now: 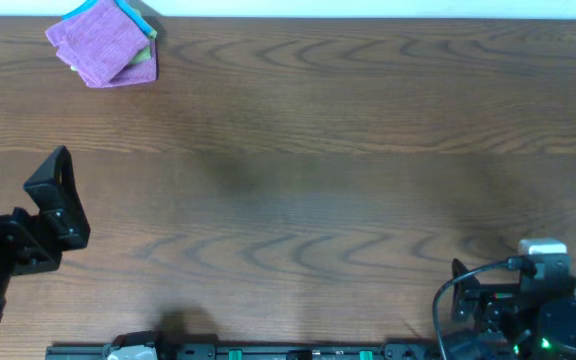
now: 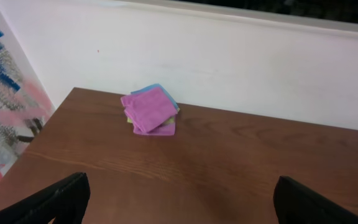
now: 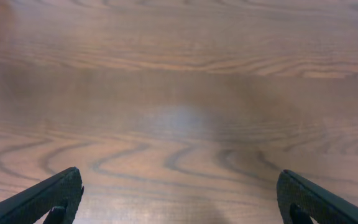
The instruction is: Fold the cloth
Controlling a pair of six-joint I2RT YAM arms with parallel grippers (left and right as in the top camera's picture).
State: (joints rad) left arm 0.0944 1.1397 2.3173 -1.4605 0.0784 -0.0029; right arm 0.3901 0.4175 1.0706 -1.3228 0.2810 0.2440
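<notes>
Left gripper (image 2: 185, 206) stands with its jaws spread as wide as they go and nothing between them, sitting at the near left side of the desk (image 1: 318, 150) and facing the far corner. The right gripper (image 3: 182, 202) is just as wide open and empty, parked at the near right edge over bare wood. The cloth (image 1: 98, 45) lies in the far left corner of the desk, well apart from both arms. It is doubled over into a small, slightly skewed packet, resting on a blue cloth (image 1: 146, 20) and a yellow-green cloth (image 1: 148, 57) whose edges peep out on the right. Judging by this, the folding looks finished and the cloth stacked, so no fold seems to be in hand. If anything is left, it is squaring the uneven lower layer. That would call for a long reach by the left arm to the corner and a light pinch on the top cloth alone, so the two beneath do not shift.
</notes>
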